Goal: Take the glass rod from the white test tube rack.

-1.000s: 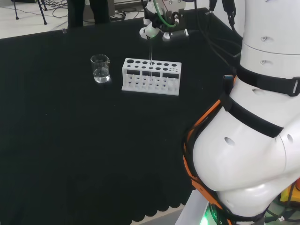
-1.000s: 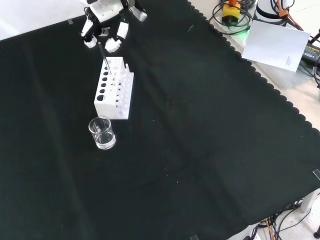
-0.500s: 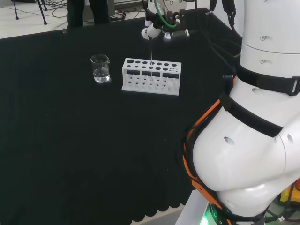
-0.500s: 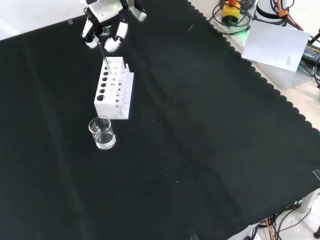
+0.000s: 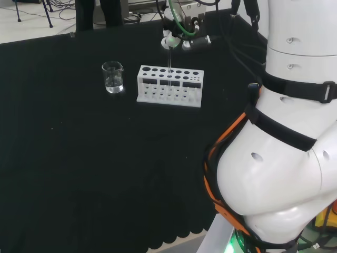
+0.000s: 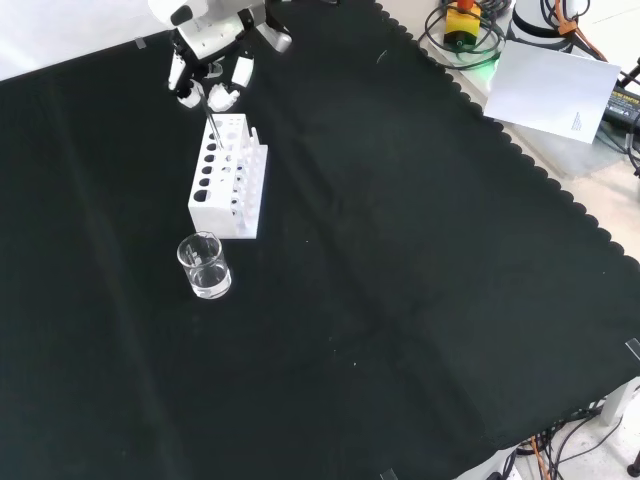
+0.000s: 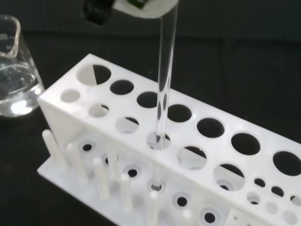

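Wrist view gives us what head & front views can't: the glass rod runs down through a hole in the white test tube rack's top plate, lower end inside the rack. Head view: beaker w/ clear liquid left of rack. Vs 1 s ago, the hand sits slightly lower, rod still in the rack. Hand above the rack's far end in front view, fingers pinching rod's top.

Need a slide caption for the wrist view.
Clear glass rod, held from above by the hand, stands in a hole of the white test tube rack, glass beaker beside.
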